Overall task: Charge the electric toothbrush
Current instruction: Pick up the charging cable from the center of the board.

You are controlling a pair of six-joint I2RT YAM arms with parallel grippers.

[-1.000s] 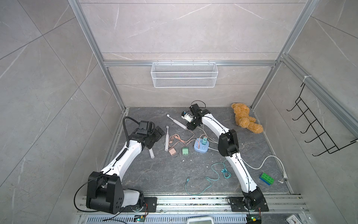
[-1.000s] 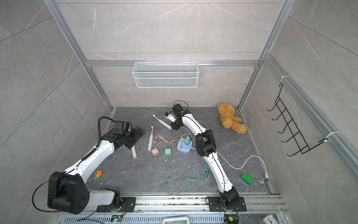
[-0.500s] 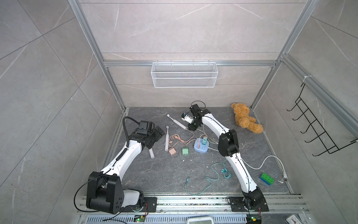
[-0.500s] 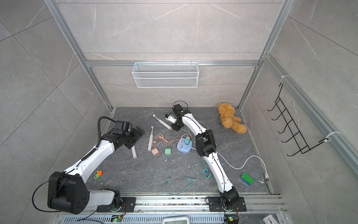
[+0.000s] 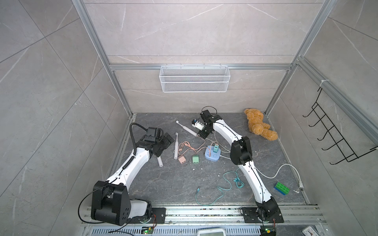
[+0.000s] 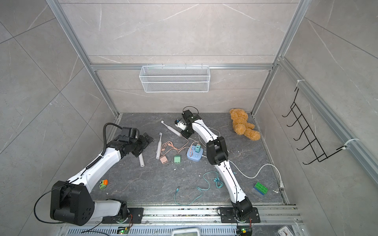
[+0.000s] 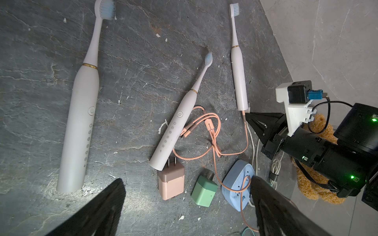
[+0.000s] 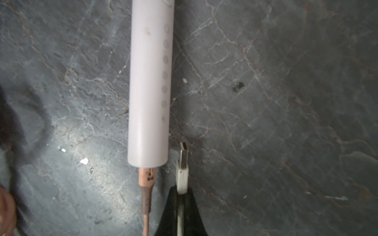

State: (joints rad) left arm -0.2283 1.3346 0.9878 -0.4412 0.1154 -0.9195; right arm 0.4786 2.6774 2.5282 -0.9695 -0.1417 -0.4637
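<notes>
There are three toothbrushes (image 7: pixel 79 122) (image 7: pixel 176 126) (image 7: pixel 239 81), two loose wall chargers (image 7: pixel 171 181) (image 7: pixel 204 191), one power strip (image 7: pixel 235 183), one teddy bear (image 5: pixel 255 124), one green brick (image 5: pixel 282 188).

Arms: left arm (image 5: pixel 134 163) and right arm (image 5: pixel 252 177), white shells, black joint housings.
Bases: left base (image 5: pixel 110 204) at 7 o'clock, right base (image 5: pixel 268 208) at 5 o'clock, black blocks on bolted black plates.
Cable: thick black hose (image 5: pixel 131 133) at left wrist.
Tools: left tool (image 7: pixel 186 178), right tool (image 8: pixel 182 190), matte black tapered fingers.
Camera mount: white bracket (image 7: pixel 294 111), blue connector (image 7: pixel 315 95).
</notes>
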